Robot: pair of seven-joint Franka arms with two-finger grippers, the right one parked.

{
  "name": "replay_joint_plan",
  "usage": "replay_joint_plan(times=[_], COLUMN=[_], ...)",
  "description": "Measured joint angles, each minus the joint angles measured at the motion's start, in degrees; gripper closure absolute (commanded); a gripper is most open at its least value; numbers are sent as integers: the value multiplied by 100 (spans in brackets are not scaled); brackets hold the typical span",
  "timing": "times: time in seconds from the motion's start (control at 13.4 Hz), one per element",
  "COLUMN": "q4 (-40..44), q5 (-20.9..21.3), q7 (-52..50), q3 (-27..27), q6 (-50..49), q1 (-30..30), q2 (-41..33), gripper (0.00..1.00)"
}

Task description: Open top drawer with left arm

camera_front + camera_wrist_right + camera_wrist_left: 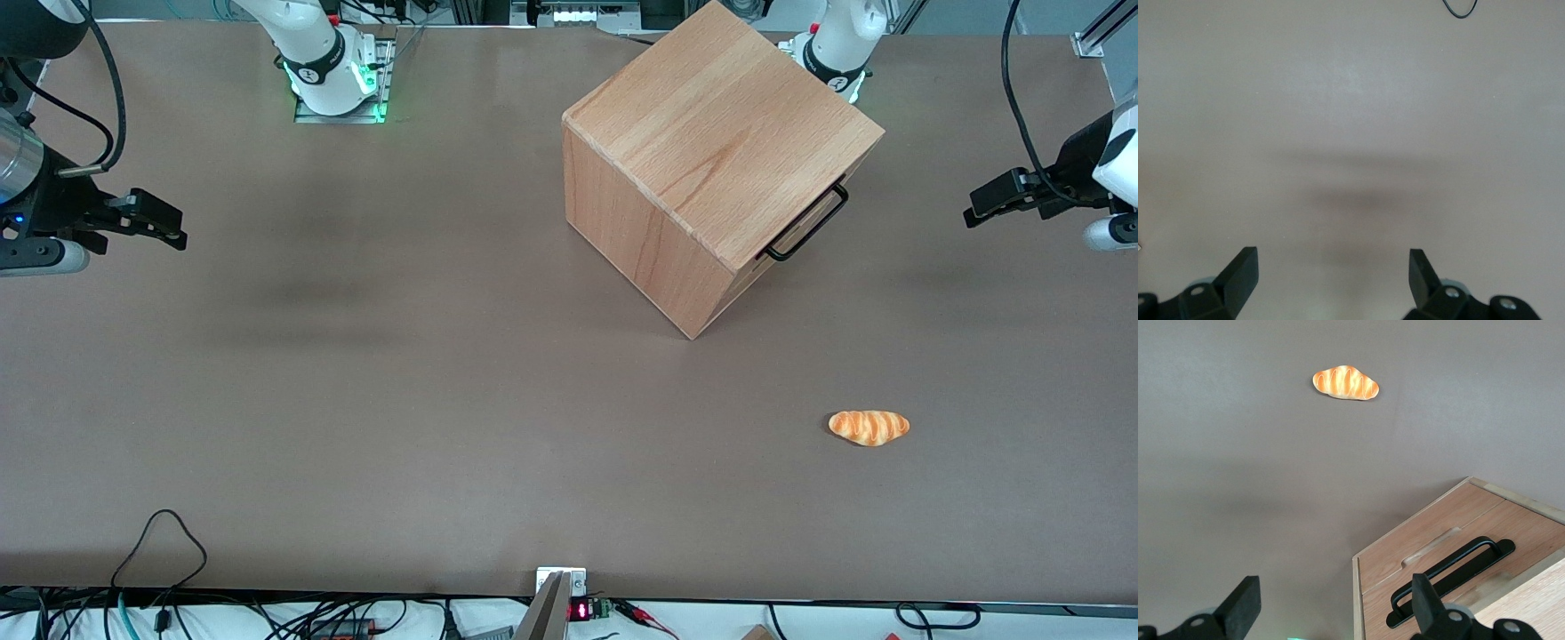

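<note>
The beech cabinet stands on the table, its front turned toward the working arm's end. The top drawer is shut, flush with the cabinet body. Its black loop handle sticks out just under the cabinet's top. My left arm hovers out in front of the drawer, with a clear gap to the handle. Its gripper is open, with nothing between the fingers. In the left wrist view one finger overlaps the handle.
A small orange bread roll lies on the brown table, nearer the front camera than the cabinet. A second drawer front with a cut-out grip sits below the top drawer. Cables run along the table's near edge.
</note>
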Motion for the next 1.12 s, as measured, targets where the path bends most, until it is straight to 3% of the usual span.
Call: replay_joint_plan(times=[0.45, 1.12], q4=[7, -287], q5=[248, 129], q7=[4, 306], q3=[-25, -61], q6=[0, 312], q1=[0, -3], q2=[5, 202], gripper=[0, 0])
